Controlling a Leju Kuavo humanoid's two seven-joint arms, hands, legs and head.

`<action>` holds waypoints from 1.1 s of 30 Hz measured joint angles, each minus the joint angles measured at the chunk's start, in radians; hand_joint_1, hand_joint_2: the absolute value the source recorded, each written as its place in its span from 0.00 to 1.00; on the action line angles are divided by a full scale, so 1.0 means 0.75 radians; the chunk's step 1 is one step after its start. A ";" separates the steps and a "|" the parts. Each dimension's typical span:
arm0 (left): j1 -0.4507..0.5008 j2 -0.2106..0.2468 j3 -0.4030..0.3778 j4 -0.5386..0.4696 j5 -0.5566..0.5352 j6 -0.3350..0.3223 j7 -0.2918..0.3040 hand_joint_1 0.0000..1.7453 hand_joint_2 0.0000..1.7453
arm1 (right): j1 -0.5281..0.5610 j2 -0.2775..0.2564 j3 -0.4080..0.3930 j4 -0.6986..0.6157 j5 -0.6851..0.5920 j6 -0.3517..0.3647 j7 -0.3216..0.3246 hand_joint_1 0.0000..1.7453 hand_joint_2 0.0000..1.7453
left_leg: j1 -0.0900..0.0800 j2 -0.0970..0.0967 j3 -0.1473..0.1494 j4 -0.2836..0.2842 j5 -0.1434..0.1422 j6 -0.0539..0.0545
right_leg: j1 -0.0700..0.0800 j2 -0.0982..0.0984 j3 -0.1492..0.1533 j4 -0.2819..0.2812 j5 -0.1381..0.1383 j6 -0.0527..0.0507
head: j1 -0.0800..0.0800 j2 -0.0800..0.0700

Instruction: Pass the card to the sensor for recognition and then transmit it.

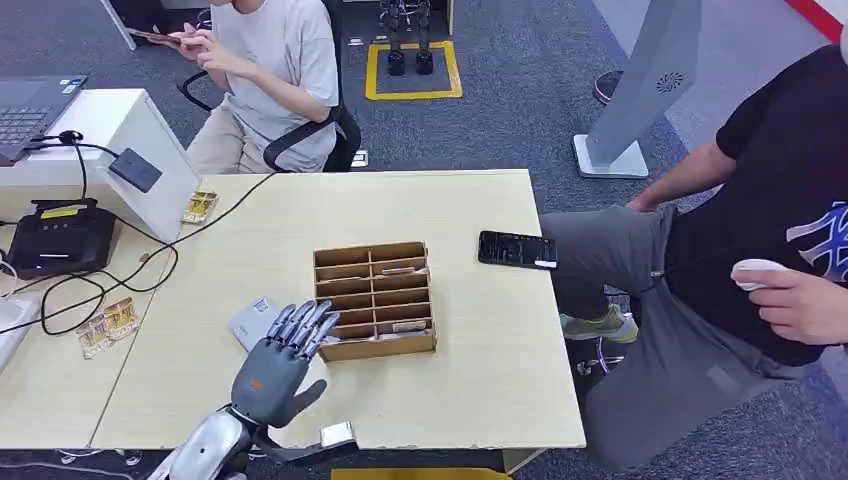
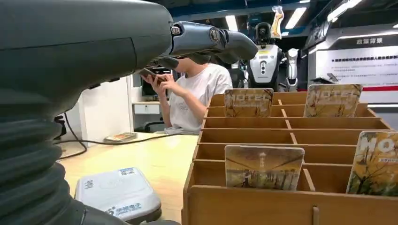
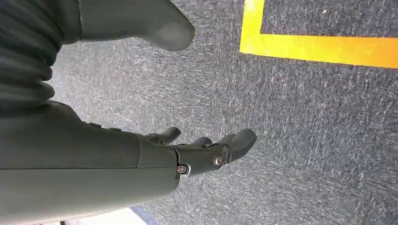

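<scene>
Pale wood is carrying everything: a light wooden worktop (image 1: 470,390) with a brown slotted wooden card rack (image 1: 375,300) standing near its middle. Several picture-printed hotel cards (image 2: 264,166) are standing upright in the rack's compartments, one in a near row, one at the near right and two in the far rows, as the left wrist view is showing. The robot's grey left hand (image 1: 275,365) is hovering just beside the rack's left end, fingers spread and stretched forward, grasping nothing. Partly under those fingers a flat white-grey sensor pad (image 2: 117,193) is lying on the worktop beside the rack. The right hand (image 3: 202,152) is hanging over grey carpet near a yellow floor line (image 3: 324,47), fingers loosely apart and holding nothing. A black smartphone (image 1: 517,250) is lying near the worktop's right edge. One person in a grey shirt (image 1: 275,60) is sitting beyond the worktop holding a phone, and another in a black shirt (image 1: 780,190) is sitting at the right.
</scene>
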 joint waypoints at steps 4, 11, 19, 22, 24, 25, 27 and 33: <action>0.000 0.000 0.000 0.014 -0.001 0.000 0.001 0.00 1.00 | 0.000 0.002 0.000 0.000 0.000 0.000 0.000 0.00 1.00 | 0.000 0.000 0.000 0.000 0.000 0.000 | 0.000 0.000 0.000 0.000 0.000 0.000 | -0.001 0.000; 0.000 -0.002 0.000 0.024 0.000 -0.005 0.002 0.00 1.00 | 0.000 0.002 -0.001 0.000 -0.001 -0.001 0.000 0.00 1.00 | 0.000 0.000 0.000 0.000 0.000 0.000 | 0.000 0.000 0.000 0.000 0.000 0.000 | 0.000 0.000; -0.008 -0.033 -0.007 0.044 -0.031 -0.020 0.018 0.00 1.00 | 0.000 0.004 -0.001 0.000 0.001 0.000 0.009 0.00 1.00 | 0.000 0.000 0.000 0.000 0.000 0.000 | 0.000 0.000 0.000 0.000 0.000 0.000 | 0.000 0.000; -0.018 -0.053 -0.026 0.059 -0.053 -0.016 0.038 0.00 1.00 | -0.001 0.006 -0.001 0.000 0.001 0.000 0.012 0.00 1.00 | 0.000 0.000 0.000 0.000 0.000 0.000 | 0.000 0.000 0.000 0.000 0.000 0.000 | 0.000 0.000; -0.023 -0.066 -0.035 0.064 -0.051 -0.015 0.043 0.00 1.00 | -0.001 0.006 -0.002 0.000 0.000 -0.001 0.016 0.00 1.00 | 0.000 0.000 0.000 0.000 0.000 0.000 | 0.000 0.000 0.000 0.000 0.000 0.000 | 0.000 0.000; -0.026 -0.073 -0.040 0.065 -0.045 -0.015 0.043 0.00 1.00 | -0.001 0.006 -0.002 0.000 0.000 -0.001 0.016 0.00 1.00 | 0.000 0.000 0.000 0.000 0.000 0.000 | 0.000 0.000 0.000 0.000 0.000 0.000 | 0.000 0.000; -0.035 -0.085 -0.051 0.069 -0.041 -0.016 0.043 0.00 1.00 | -0.001 0.006 -0.003 0.000 0.000 -0.001 0.020 0.00 1.00 | 0.000 0.000 0.000 0.000 0.000 0.000 | 0.000 0.000 0.000 0.000 0.000 0.000 | 0.000 0.000; -0.049 -0.111 -0.074 0.084 -0.031 -0.031 0.047 0.00 1.00 | -0.002 0.006 -0.010 0.001 0.000 0.000 0.021 0.00 1.00 | 0.000 0.000 0.000 0.000 0.000 0.000 | 0.000 0.000 0.000 0.000 0.000 0.000 | 0.000 0.000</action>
